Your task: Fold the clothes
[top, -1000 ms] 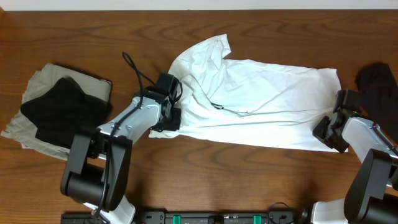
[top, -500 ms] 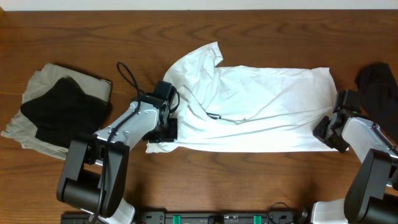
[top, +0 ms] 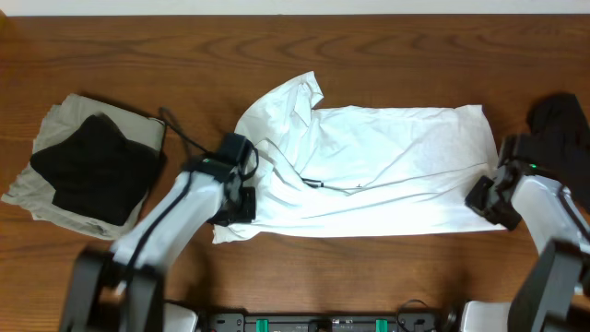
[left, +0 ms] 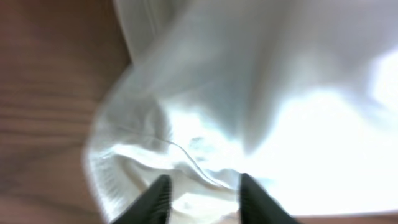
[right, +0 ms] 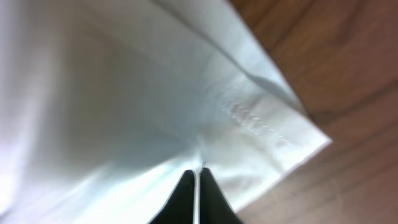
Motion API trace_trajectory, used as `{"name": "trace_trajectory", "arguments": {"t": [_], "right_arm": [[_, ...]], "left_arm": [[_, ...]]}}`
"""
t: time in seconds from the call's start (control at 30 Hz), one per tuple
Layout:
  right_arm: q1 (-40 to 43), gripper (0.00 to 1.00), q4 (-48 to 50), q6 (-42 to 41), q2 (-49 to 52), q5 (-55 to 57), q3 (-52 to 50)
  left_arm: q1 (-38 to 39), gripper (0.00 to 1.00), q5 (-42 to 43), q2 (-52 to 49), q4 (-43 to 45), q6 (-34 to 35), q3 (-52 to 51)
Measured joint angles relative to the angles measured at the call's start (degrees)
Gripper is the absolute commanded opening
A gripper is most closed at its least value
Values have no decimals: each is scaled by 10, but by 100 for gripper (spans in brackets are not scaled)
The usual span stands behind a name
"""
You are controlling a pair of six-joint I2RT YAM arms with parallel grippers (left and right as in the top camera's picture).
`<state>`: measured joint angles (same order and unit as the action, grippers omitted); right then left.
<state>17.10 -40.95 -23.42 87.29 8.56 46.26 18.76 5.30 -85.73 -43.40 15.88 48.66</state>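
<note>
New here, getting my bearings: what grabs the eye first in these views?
A large white garment spreads across the middle of the table. The left gripper stands open over its bunched left end; the right gripper is shut on its right hem. A black garment sits on a beige garment far left.

L wrist view blurred; white garment [left: 261,93] seams unclear. Dark garment [top: 560,124] at desk's [top: 369,277] right edge cropped by frame.

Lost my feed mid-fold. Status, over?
Right gripper pinched shut on white garment corner. Left gripper jaws apart in bunched hem, grip unclear. Black-and-beige pile, dark garment lie aside.
</note>
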Motion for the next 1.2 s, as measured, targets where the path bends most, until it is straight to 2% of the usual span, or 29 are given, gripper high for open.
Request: {"name": "trace_trajectory", "arguments": {"t": [0.07,0.1,0.27,0.43,0.6,0.97,1.07,1.2], "right_arm": [[0,20,-6,0,-43,-8,17],[0,24,-5,2,-74,-13,30],[0,21,25,5,-176,-34,65],[0,24,70,24,-191,-79,67],[0,31,98,59,-164,-144,67],[0,32,97,78,-153,-180,67],[0,32,88,80,-153,-180,67],[0,33,88,82,-153,-181,67]], "left_arm": [[0,73,-2,66,10,-8,1],[0,75,-3,101,16,-14,1],[0,75,-8,230,84,-38,3],[0,77,-8,241,188,-62,6],[0,81,-8,159,205,-85,47],[-28,90,35,-167,118,-168,384],[-52,90,68,-239,109,-189,448],[-80,90,103,-311,141,-212,480]]}}
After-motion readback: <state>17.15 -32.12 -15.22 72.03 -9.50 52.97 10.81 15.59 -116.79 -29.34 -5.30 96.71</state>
